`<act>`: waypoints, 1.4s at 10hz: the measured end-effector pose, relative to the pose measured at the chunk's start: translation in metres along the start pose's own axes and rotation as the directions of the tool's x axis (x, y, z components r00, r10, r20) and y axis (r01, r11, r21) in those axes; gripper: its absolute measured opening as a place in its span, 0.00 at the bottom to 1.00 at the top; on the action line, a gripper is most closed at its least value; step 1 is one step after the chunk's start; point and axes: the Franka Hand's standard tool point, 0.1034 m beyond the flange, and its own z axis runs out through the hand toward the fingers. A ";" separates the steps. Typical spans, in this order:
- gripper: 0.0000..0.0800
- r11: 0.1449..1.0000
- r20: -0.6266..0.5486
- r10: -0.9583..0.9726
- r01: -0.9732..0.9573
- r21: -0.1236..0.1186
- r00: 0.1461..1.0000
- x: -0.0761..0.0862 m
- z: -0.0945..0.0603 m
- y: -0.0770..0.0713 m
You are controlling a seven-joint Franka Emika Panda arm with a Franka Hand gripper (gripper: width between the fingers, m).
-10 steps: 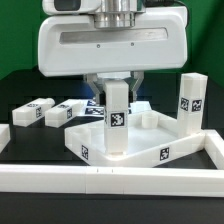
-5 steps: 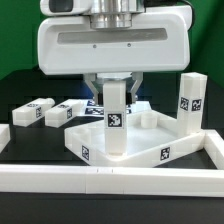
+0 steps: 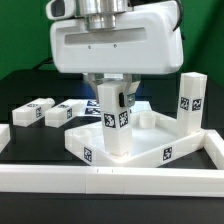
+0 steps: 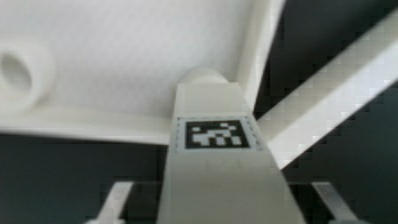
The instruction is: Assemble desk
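The fingers (image 3: 116, 97) are clamping partway closed on the top of the held leg (image 3: 118, 128), keeping it upright with its lower end meeting the desk top near its seven o'clock edge. In the exterior view, a far lying leg (image 3: 33, 112) and a nearer lying leg (image 3: 66, 111) are resting at the desk top's nine o'clock, and a standing leg (image 3: 190, 102) is standing upright at three o'clock.
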 end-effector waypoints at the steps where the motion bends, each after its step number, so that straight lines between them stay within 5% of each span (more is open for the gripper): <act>1: 0.36 0.997 0.001 0.083 -0.083 0.000 0.997 -0.004 0.001 -0.003; 3: 0.36 0.980 0.005 0.199 -0.199 -0.002 0.980 -0.009 0.001 -0.009; 4: 0.44 0.968 0.008 0.252 -0.252 0.000 0.968 -0.010 0.002 -0.009; 5: 0.61 0.975 0.008 0.223 -0.224 0.000 0.975 -0.010 0.002 -0.009; 6: 0.61 0.981 0.009 0.192 -0.192 0.000 0.981 -0.010 0.002 -0.009; 7: 0.77 0.990 0.019 0.138 -0.138 -0.008 0.990 -0.010 0.001 -0.009; 10: 0.81 0.990 0.016 -0.143 0.144 -0.012 0.990 -0.011 0.000 -0.011; 14: 0.81 0.857 0.017 -0.514 0.515 -0.037 0.857 -0.010 0.000 -0.011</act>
